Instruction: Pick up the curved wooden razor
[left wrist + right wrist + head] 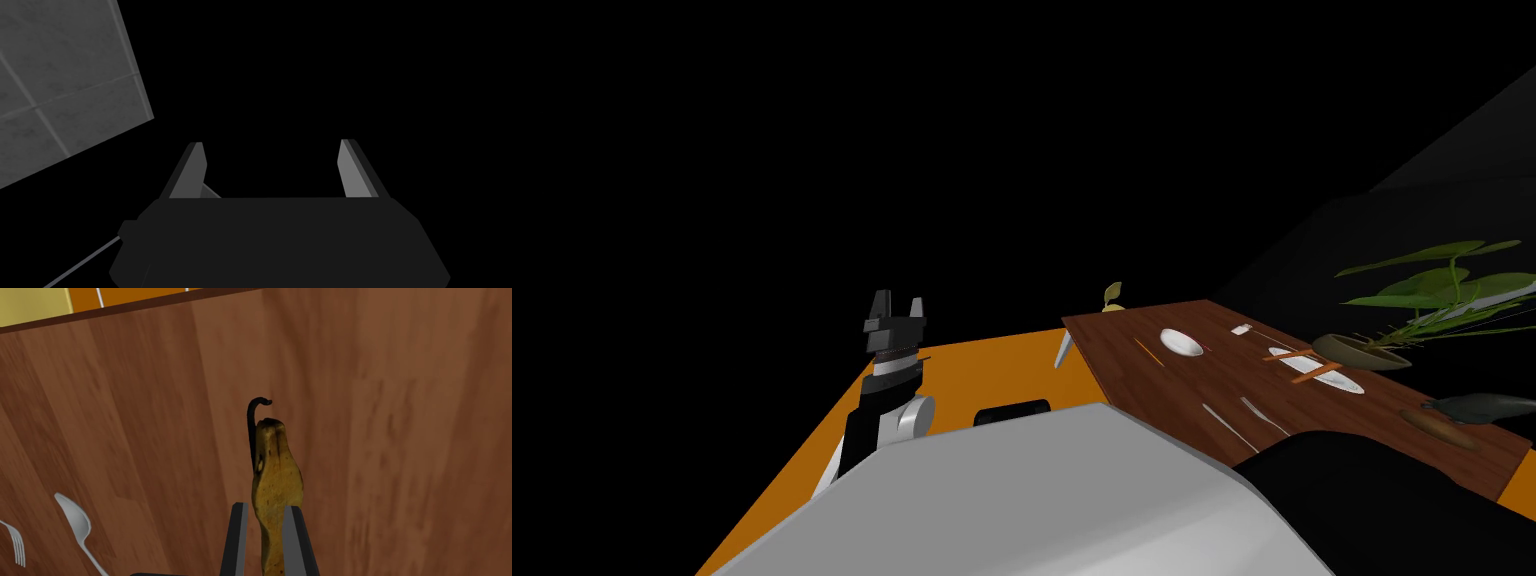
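The curved wooden razor [276,478] is a mottled brown handle with a thin black hooked tip. My right gripper [265,508] is around its lower part, with a gap on the left side. Below it lies the brown wooden table [400,413]; I cannot tell whether the razor touches it. In the head view the razor [1440,428] is hidden behind my body and dark right arm. My left gripper [897,305] is raised over the orange floor to the left, its fingers open and holding nothing [272,150].
A spoon [75,523] and a fork [15,543] lie on the table near the razor. Farther along are white plates [1182,342], cutlery and a potted plant [1362,350]. The table edge [125,308] borders orange floor [992,370]. A black area surrounds everything.
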